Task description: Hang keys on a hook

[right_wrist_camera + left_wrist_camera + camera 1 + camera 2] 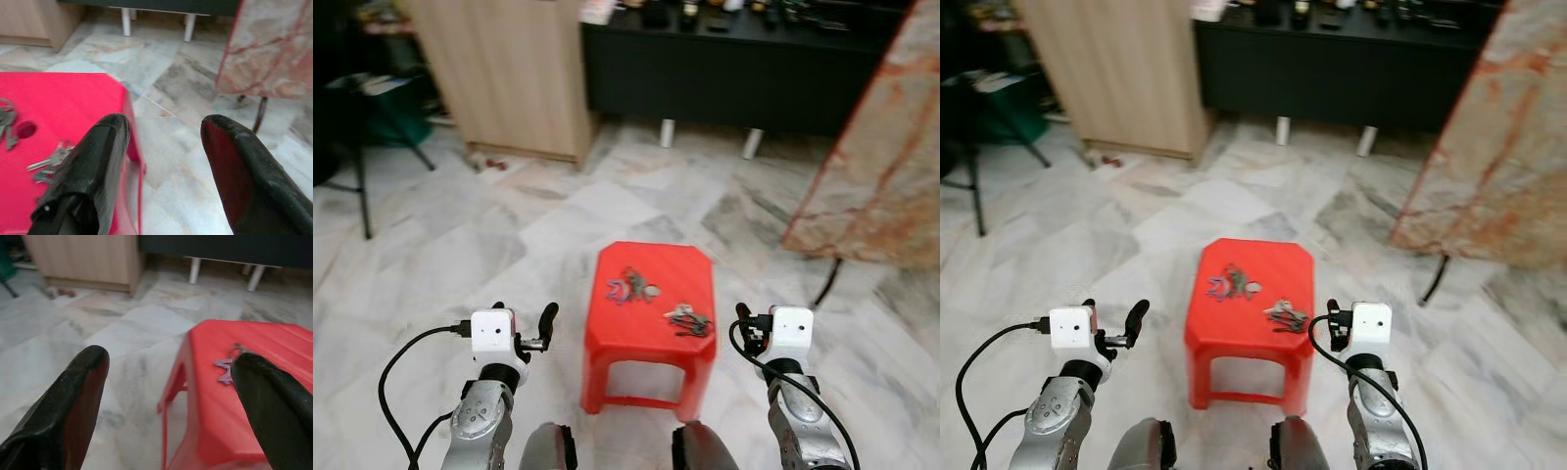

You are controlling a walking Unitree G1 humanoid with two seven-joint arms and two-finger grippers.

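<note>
A red plastic stool (651,259) stands on the marble floor straight ahead of me. Two bunches of keys lie on its top: one with a purple tag (628,288) on the left, and a plain grey bunch (689,319) toward the right front. My left gripper (523,313) is held low, left of the stool, open and empty. My right gripper (759,318) hovers just right of the stool, also open and empty. In the left wrist view the purple-tagged keys (226,369) peek past one finger. The right wrist view has the grey bunch (49,161) beside its left finger.
A light wooden cabinet (509,69) stands at the back left, and a black low cabinet (724,78) on white legs runs along the back. A marble slab (886,166) leans at the right. Black stand legs (357,186) are at the far left.
</note>
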